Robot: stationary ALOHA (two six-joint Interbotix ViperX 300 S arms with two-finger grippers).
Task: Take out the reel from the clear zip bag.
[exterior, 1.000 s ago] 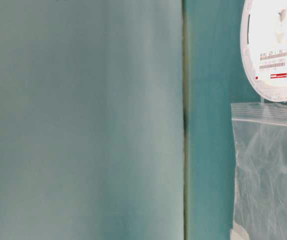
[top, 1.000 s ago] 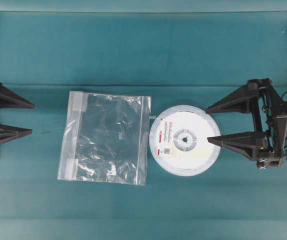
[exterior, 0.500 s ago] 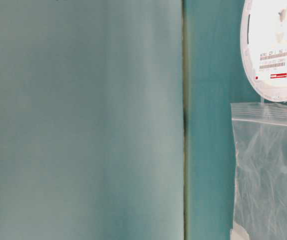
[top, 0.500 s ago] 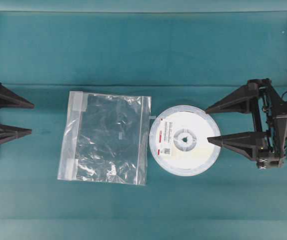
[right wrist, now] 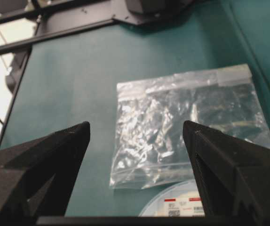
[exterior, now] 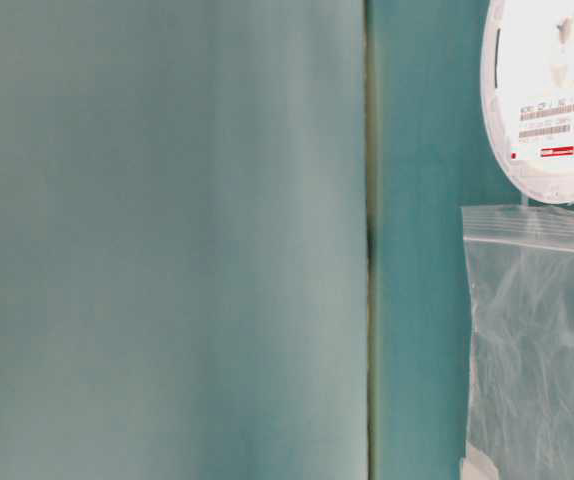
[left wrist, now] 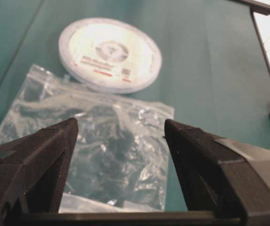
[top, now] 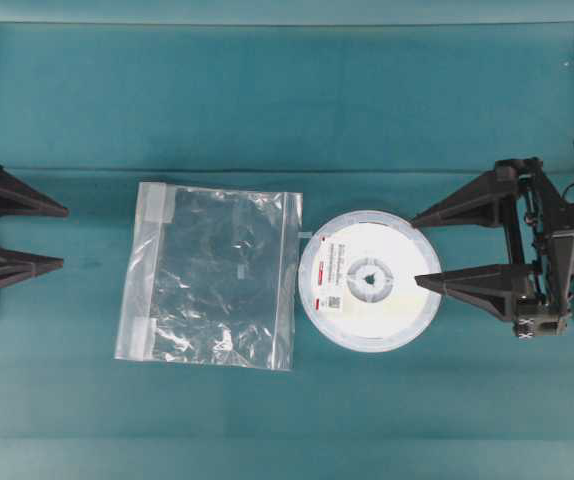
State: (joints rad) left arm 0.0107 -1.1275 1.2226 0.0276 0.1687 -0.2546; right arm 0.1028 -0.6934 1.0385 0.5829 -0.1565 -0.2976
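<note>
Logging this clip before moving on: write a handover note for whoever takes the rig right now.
Left gripper: open, holding nothing, at the left edge short of the bag.
Right gripper: open, holding nothing; its lower fingertip lies over the reel's right rim, contact unclear.
Reel: flat on the table, fully outside the bag, label up.
Bag: flat and empty, beside the reel, its zip edge toward it.
Done: reel is out.
Left: nothing but pulling the arms clear.

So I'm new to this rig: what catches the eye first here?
The white reel lies flat on the teal table, outside and just beside the clear zip bag, which looks empty. The right gripper is open, one of its fingers over the reel's edge; the left gripper waits open at the far side.
</note>
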